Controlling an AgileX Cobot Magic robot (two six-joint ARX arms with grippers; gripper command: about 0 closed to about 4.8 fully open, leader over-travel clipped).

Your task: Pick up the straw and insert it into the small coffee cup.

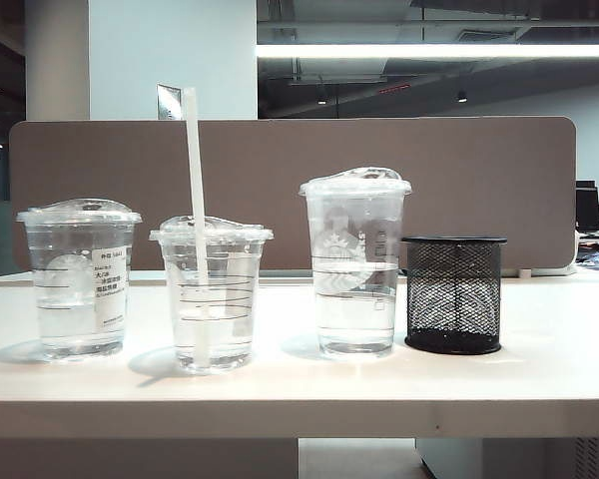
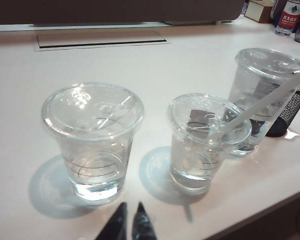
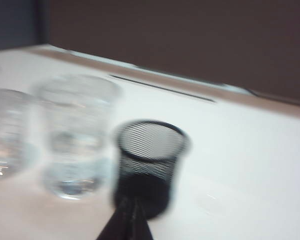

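Observation:
The long white straw (image 1: 195, 170) stands through the domed lid of the small coffee cup (image 1: 212, 289), the middle and shortest of three clear cups, and leans slightly. The left wrist view shows the same straw (image 2: 270, 100) slanting out of that cup (image 2: 205, 145). My left gripper (image 2: 132, 205) is shut and empty, well above the table top, held back from the cups. My right gripper (image 3: 132, 204) is shut and empty, its tips in front of the black mesh holder (image 3: 149, 160); that view is blurred. Neither gripper appears in the exterior view.
A medium cup with a printed label (image 1: 80, 279) stands left of the small one, and the tallest cup (image 1: 355, 264) to its right. The black mesh holder (image 1: 453, 294) sits furthest right. A brown partition (image 1: 479, 170) runs along the back of the white table (image 1: 539, 369).

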